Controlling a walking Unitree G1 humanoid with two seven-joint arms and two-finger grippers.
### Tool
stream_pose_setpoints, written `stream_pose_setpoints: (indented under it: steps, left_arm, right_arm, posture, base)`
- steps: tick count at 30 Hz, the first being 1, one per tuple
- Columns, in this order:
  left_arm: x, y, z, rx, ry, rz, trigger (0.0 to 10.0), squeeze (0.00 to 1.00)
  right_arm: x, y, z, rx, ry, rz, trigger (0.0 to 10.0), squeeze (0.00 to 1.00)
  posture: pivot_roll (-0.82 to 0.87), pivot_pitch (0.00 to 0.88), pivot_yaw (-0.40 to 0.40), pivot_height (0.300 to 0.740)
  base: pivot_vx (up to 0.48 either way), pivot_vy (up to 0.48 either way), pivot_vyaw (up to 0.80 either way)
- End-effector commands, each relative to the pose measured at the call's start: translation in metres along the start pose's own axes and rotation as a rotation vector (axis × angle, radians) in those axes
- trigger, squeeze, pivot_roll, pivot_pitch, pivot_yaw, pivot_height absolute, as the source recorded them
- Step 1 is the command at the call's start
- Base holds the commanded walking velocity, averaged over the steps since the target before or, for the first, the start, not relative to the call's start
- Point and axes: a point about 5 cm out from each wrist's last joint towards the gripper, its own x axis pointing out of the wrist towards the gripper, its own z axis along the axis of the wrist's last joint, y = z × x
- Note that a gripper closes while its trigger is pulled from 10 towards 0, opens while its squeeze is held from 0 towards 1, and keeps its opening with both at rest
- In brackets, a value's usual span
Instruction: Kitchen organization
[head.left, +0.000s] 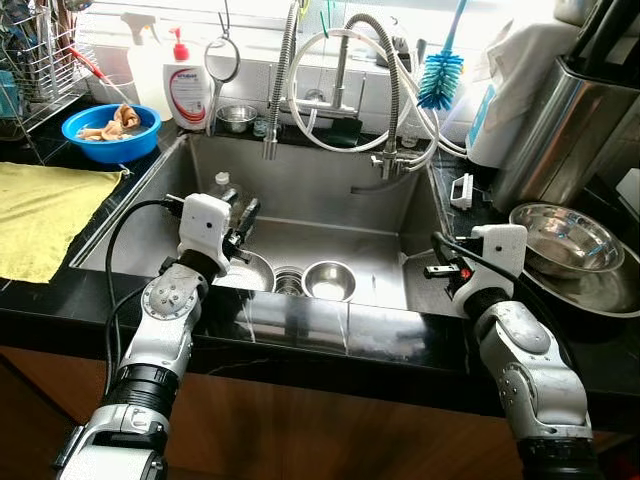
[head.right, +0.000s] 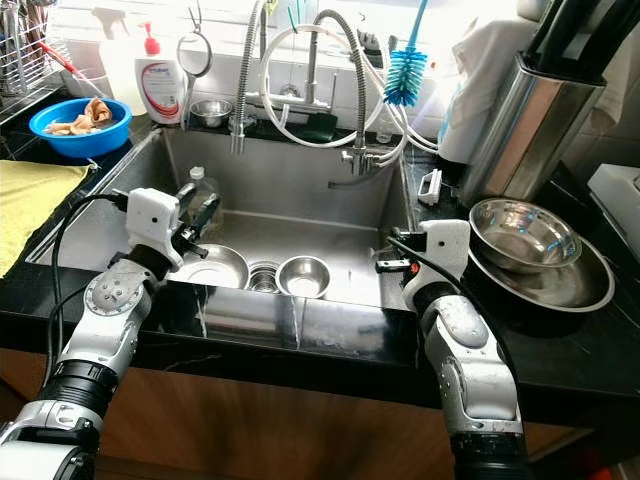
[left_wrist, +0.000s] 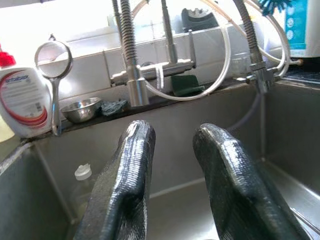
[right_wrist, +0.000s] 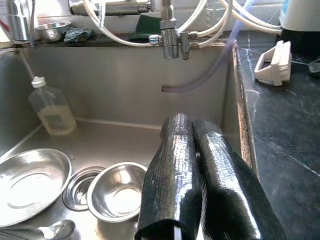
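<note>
My left gripper (head.left: 241, 213) is open and holds nothing; it hangs over the left part of the steel sink (head.left: 330, 190), above a wide shallow steel bowl (head.left: 250, 272). A small steel bowl (head.left: 329, 280) lies right of the drain (head.left: 289, 281). A clear bottle (head.left: 222, 188) with a white cap leans in the sink's back left corner. My right gripper (right_wrist: 192, 125) is shut and empty, at the sink's right rim, to the right of the small bowl (right_wrist: 116, 196). A spoon (right_wrist: 52, 231) lies near the drain. Two stacked steel bowls (head.left: 565, 240) rest on the right counter.
A yellow cloth (head.left: 45, 210) and a blue bowl of scraps (head.left: 110, 130) are on the left counter. A soap bottle (head.left: 187, 85), coiled faucet hoses (head.left: 340, 90) and a blue brush (head.left: 440, 78) line the back. A tall steel canister (head.left: 565, 130) stands at the right.
</note>
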Motion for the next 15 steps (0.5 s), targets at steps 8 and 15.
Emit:
stream_pose_setpoints:
  steps: [8,15]
  left_arm:
    - [0.0087,-0.0028,0.0094,0.025,-0.034,-0.04,10.0,0.0]
    - [0.0041,-0.0032,0.0048,0.027,-0.02,-0.04,10.0,0.0]
  right_arm:
    - [0.0012,-0.0067,0.0004,0.023,-0.016,-0.043,10.0,0.19]
    - [0.0014,-0.0059,-0.0026,0.02,-0.01,-0.044,10.0,0.98]
  posture:
    - [0.12,0.0,-0.06,0.74]
    - [0.12,0.0,-0.068,0.74]
  base:
    - [0.0,0.0,0.0]
    - [0.0,0.0,0.0]
